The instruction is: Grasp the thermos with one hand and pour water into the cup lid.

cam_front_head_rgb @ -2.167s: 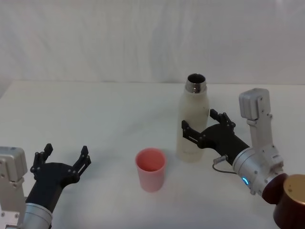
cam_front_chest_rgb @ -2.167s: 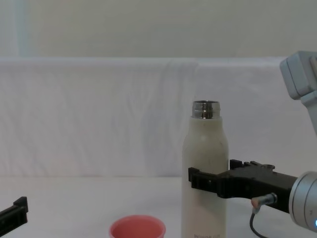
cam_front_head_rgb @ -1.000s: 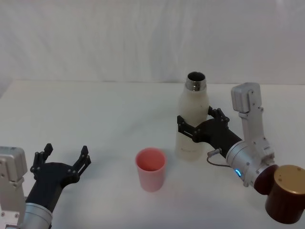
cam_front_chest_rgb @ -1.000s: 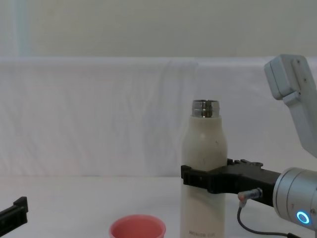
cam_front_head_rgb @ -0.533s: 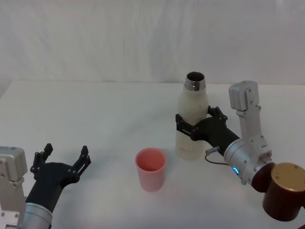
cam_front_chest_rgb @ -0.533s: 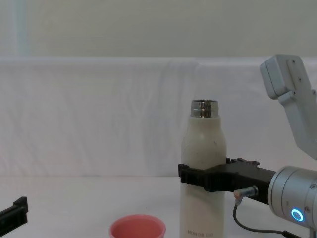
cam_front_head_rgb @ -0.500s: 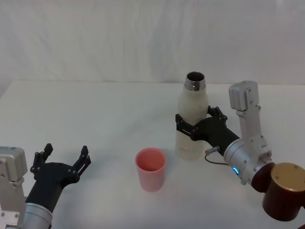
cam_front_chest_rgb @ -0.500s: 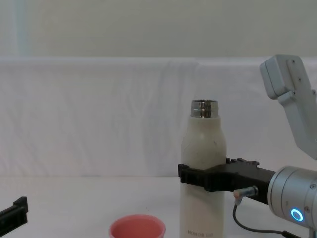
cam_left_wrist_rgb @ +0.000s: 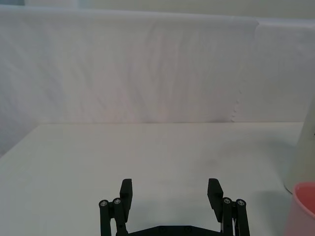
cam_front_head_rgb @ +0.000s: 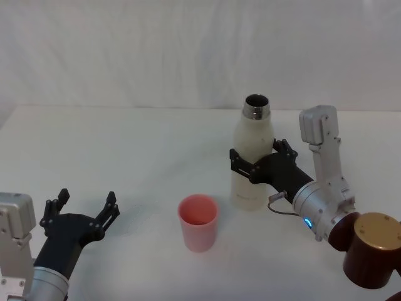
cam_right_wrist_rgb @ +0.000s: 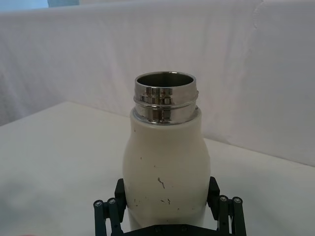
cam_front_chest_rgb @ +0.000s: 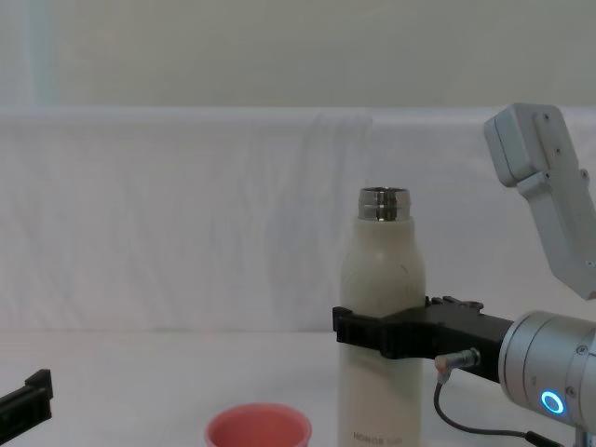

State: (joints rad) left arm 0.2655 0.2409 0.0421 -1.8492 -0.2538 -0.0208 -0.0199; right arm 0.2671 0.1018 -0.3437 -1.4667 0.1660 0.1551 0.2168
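Bright, even, diffuse light; soft faint shadows; pics slightly soft overall.

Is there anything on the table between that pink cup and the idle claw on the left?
Nothing: in the head view, bare white table lies between the cup lid and the open left gripper.

We see the thermos [cam_front_head_rgb: 252, 164], its cream-white body matt and flecked with small dark scuffs, topped by a glossy threaded steel neck. The pink cup lid [cam_front_head_rgb: 198, 222] looks like smooth matt plastic, and the right gripper [cam_front_head_rgb: 256, 163] around the bottle is matt black, joined to a brushed silver metal wrist. A white cloth [cam_front_head_rgb: 125, 144] with soft creases hangs behind the table.
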